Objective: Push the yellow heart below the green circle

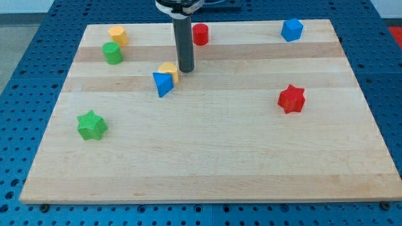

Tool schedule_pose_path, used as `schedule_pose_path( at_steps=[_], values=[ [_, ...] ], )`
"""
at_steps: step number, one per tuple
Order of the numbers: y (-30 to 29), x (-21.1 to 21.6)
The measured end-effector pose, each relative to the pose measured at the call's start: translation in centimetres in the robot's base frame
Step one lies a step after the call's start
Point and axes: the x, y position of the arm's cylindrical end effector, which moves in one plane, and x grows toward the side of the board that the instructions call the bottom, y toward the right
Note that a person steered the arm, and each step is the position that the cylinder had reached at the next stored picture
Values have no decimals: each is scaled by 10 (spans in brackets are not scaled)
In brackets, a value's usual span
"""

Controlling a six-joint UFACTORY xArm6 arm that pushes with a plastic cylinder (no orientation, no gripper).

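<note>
A pale wooden board (207, 157) with visible grain bands lies on a blue perforated surface (25, 37), and I place everything from the yellow heart (169, 71), a small matte plastic block with rounded lobes. It sits in the board's upper left-centre part. Touching it on its lower-left side is the blue triangle (162, 83), a sharp-edged wedge.

My tip (186, 69) is the lower end of a straight dark, smooth rod that comes down from the view's top. It rests just beside the yellow heart on its right, close enough that I cannot tell whether they touch. The rod has no jaws and holds nothing; it only stands against the board.

The green circle (113, 53), a short smooth cylinder, lies up and to the left of the yellow heart, well apart. Just above that circle sits a yellow block (117, 35), angular, its exact shape unclear. A red cylinder (200, 34) stands above and slightly right of the heart. A blue block (291, 29), angular with several facets, lies far to the upper right. The red star (291, 98) lies far to the right and a little lower. The green star (92, 125), ribbed on its sides, lies down and to the left.
</note>
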Motion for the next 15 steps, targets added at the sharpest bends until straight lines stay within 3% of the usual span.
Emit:
schedule_pose_path(
  at_steps=[6,7,12,14,15],
  values=[
    [-12,18],
    [-12,40],
    [-16,31],
    [-86,31],
    [-86,31]
  ],
)
